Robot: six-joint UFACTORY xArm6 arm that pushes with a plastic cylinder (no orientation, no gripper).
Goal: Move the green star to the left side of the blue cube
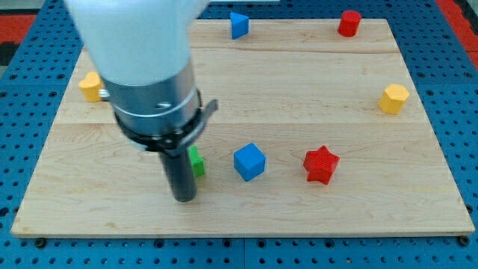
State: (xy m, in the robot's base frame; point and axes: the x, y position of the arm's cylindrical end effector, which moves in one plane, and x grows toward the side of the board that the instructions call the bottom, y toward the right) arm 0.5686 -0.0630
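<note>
Tip (pixel 184 199) just in front of green star (pixel 196 161); star just left of blue cube (pixel 249 162). No jaws on end effector.

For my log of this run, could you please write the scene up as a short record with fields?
tip: my tip is moving just in front of the green star
green star: mostly hidden behind the rod, left of the blue cube
blue cube: near board centre, apart from the star
red star: right of the cube
board: wooden

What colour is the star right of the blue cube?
Red star, seen clearly in the camera view.
</note>
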